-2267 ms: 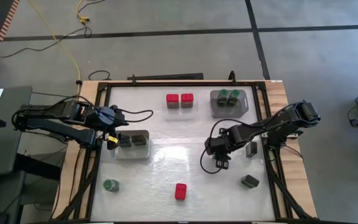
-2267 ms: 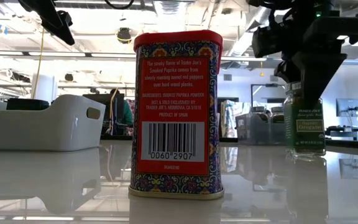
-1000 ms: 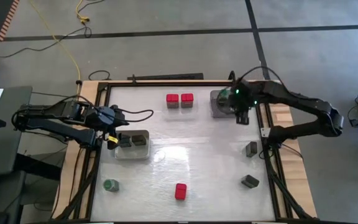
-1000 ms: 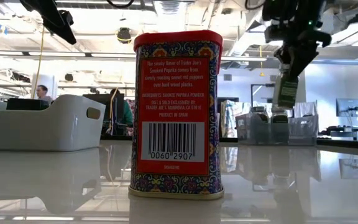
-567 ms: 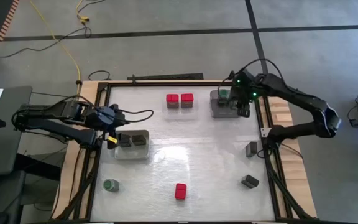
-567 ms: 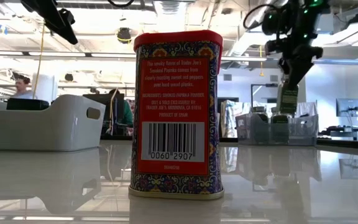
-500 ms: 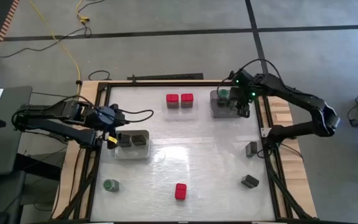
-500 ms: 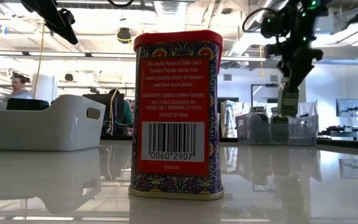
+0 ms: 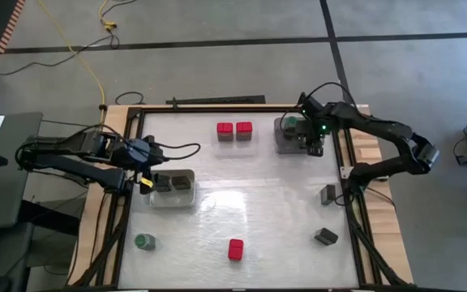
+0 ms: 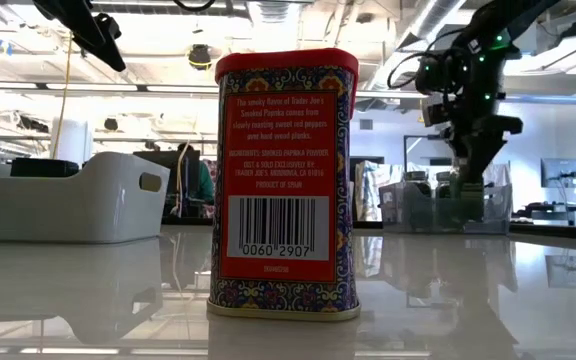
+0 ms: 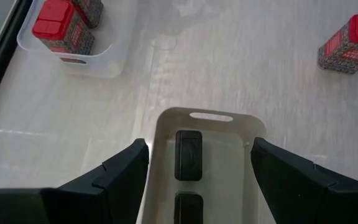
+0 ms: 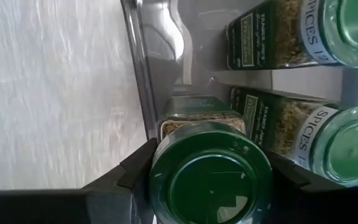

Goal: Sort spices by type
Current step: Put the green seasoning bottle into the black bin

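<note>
**Right gripper holds a green jar down in the clear tray**

The right gripper (image 9: 313, 143) is down in the clear tray (image 12: 143, 106) at the far right of the table (image 9: 250, 211). Its two fingers (image 12: 135, 171) are partly closed around a green-lidded jar (image 12: 210, 177), one on each side of the lid. The jar stands inside the tray, close to the tray's wall. Just beside the held jar is a second jar (image 12: 316, 134), and a little farther along is a third jar (image 12: 291, 31). All three are in the same tray.

Away from this gripper, toward the middle of the far edge, two red tins (image 9: 234, 128) stand side by side with a small gap between them. Toward the near side, on the right, two grey tins (image 9: 327, 195) sit on the bare table, a bit apart. Farther off, a lone red tin (image 9: 235, 248) stands near the front edge, and in the low view it fills the middle. One more green jar (image 9: 144, 242) sits at the front left.

The left gripper (image 11: 197, 158) hangs over the white tray (image 11: 166, 124) on the left side. Its fingers are spread wide and hold nothing. Right under it, two grey tins (image 11: 188, 154) lie in that tray in a row.
</note>
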Tool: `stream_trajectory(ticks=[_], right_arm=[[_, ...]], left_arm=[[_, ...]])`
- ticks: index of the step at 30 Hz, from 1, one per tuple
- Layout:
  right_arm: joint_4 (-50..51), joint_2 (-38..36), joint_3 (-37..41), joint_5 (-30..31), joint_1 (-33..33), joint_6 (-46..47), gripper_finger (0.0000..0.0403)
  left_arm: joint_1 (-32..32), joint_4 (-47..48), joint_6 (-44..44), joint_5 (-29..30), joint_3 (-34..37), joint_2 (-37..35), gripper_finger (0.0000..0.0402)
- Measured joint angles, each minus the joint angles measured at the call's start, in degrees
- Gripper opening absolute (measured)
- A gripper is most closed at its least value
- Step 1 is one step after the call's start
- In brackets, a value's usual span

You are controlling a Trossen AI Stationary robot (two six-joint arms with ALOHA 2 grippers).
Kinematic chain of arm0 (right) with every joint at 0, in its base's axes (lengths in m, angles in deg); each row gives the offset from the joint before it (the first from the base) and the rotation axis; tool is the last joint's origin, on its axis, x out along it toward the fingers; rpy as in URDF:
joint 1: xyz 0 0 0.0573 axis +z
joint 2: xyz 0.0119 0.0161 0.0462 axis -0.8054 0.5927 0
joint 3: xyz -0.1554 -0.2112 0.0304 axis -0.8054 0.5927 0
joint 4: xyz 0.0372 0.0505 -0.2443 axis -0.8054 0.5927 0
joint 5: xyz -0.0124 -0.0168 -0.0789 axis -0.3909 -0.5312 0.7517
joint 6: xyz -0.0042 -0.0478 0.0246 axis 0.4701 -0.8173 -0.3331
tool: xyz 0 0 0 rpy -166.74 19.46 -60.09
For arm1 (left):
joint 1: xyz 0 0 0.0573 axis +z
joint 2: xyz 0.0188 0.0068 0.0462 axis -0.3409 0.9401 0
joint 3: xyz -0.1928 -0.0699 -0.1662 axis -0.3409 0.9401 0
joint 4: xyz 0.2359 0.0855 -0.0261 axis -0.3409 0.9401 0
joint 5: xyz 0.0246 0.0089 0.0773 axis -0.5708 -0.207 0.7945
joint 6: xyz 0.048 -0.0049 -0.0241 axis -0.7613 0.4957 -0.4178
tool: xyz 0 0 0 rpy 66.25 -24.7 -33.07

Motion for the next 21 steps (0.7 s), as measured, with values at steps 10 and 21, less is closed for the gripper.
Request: stream_trajectory(ticks=[10, 21], right_arm=[[-1.36, 0.46, 0.23, -1.66, -3.69, -4.54, 0.0219], [-0.70, 0.45, 0.18, -2.97, -5.64, -9.20, 0.0219]], left_arm=[[0.02, -0.01, -1.27, 0.81, -0.01, 0.02, 0.0269], [0.02, -0.04, -0.51, 0.87, 0.00, 0.02, 0.0269]])
